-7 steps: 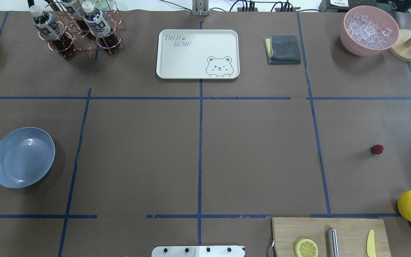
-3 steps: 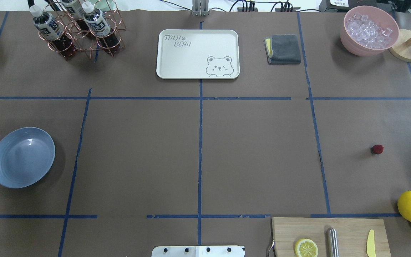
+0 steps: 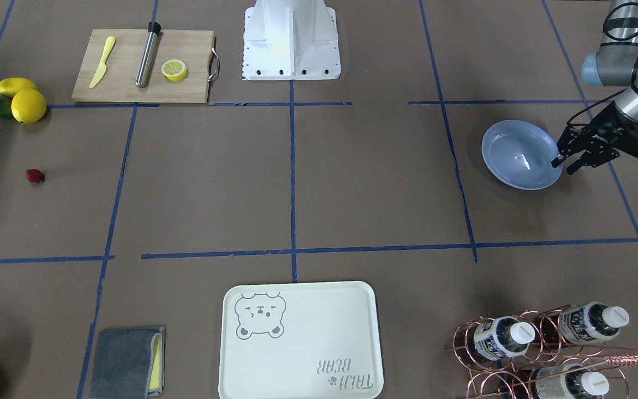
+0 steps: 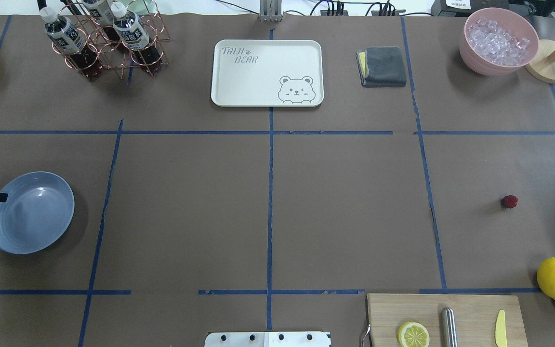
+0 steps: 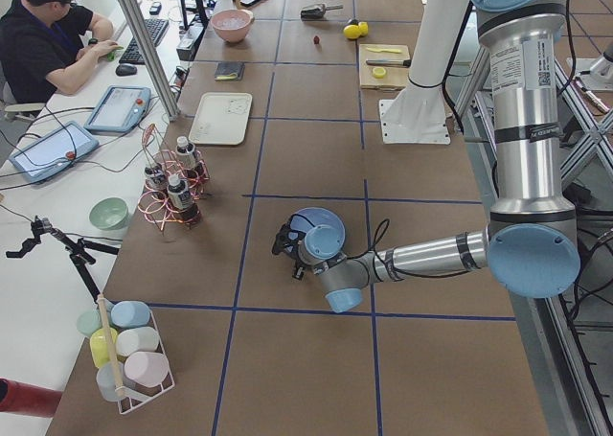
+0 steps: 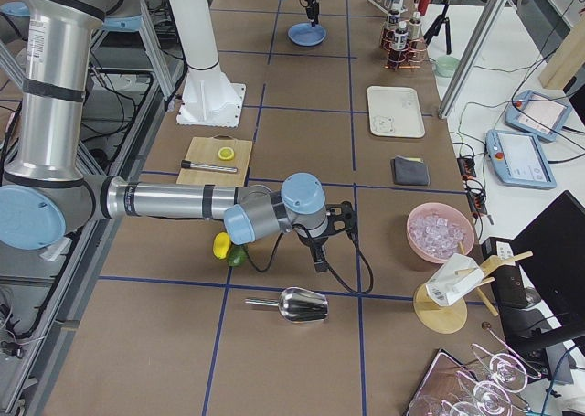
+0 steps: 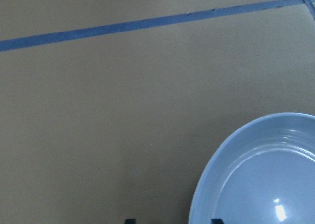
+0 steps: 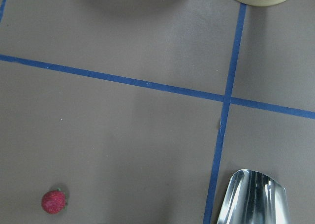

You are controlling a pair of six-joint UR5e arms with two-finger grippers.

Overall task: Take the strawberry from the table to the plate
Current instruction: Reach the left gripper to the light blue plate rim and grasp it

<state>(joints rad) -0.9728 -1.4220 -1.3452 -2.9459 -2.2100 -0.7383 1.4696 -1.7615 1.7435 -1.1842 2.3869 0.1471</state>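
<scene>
On table [image 4: 345, 217] | strawberry [image 4: 509, 201] | tiny, dark red, roundish, lying alone

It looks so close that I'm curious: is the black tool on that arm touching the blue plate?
Cannot tell. In the front-facing and overhead views the left tool overlaps the rim of the plate, but neither view shows how high it is above the plate.
</scene>
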